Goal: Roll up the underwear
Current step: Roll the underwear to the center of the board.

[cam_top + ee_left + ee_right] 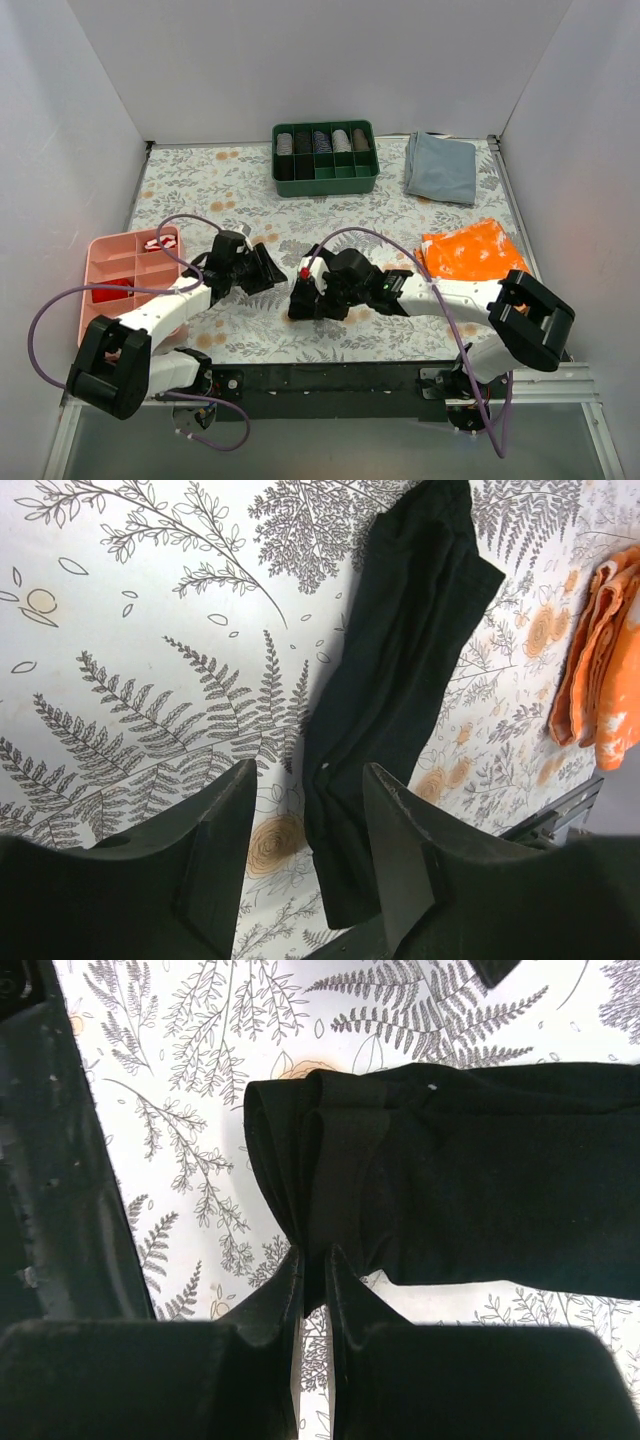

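Observation:
The underwear (400, 680) is black fabric folded into a long narrow strip on the fern-print table. My left gripper (310, 845) hangs open just above its near end, and the strip runs between the fingers (225, 850), close to the right one. In the right wrist view the underwear (470, 1180) stretches off to the right. Its folded, bunched end is pinched by my right gripper (315, 1265), which is shut on it. From above, the left gripper (268, 270) and right gripper (303, 298) sit close together at the table's front middle, and they hide most of the strip.
An orange-and-white cloth (470, 250) lies at the right, and a folded grey-blue cloth (440, 167) behind it. A green compartment tray (325, 175) with rolled items stands at the back. A pink tray (105, 262) is at the left. The black front rail (40, 1160) runs close by the right gripper.

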### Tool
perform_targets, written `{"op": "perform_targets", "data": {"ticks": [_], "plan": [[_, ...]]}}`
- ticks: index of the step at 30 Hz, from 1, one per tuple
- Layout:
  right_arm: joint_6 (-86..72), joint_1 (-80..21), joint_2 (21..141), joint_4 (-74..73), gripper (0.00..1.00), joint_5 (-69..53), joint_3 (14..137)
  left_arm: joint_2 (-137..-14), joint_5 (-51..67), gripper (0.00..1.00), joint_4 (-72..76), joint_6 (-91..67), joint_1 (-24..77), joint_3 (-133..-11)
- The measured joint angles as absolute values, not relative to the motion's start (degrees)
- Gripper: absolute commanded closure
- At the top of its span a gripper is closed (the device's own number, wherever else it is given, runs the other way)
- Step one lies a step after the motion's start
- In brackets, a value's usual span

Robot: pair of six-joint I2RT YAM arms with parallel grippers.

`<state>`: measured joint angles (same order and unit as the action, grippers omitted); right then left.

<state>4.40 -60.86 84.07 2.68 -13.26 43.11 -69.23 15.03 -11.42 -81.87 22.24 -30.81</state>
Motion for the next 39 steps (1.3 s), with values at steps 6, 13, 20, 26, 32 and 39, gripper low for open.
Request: {"op": "perform_targets", "data": {"ticks": [6,13,20,26,32,39], "plan": [[2.7,-55.8,88.1,2.2,0.99,-24.2,44.9,-66.0,15.6,0.52,-9.1,-82.4,22.2,-28.2],[1.2,-51.0,93.9,1.3,0.99,-35.9,47.9,-64.1,16.3,0.51,-8.1,-82.5,22.2,-25.8],[-0.3,-46.8,98.4,-1.7,0.99,-43.7,52.7,-62.5,18.3,0.52,-7.3,-82.3,22.2,-25.7],[-2.3,-43.8,104.3,-4.0,0.99,-48.2,56.2,-60.3,20.0,0.51,-7.1,-82.3,22.2,-24.2],[-5.5,-42.0,108.2,-5.1,0.99,-51.4,58.6,-58.6,21.4,0.51,-7.3,-82.3,22.2,-23.0],[-7.8,-40.2,113.6,-8.3,0.99,-53.3,63.0,-56.6,23.5,0.48,-6.3,-82.9,22.5,-21.0]]}}
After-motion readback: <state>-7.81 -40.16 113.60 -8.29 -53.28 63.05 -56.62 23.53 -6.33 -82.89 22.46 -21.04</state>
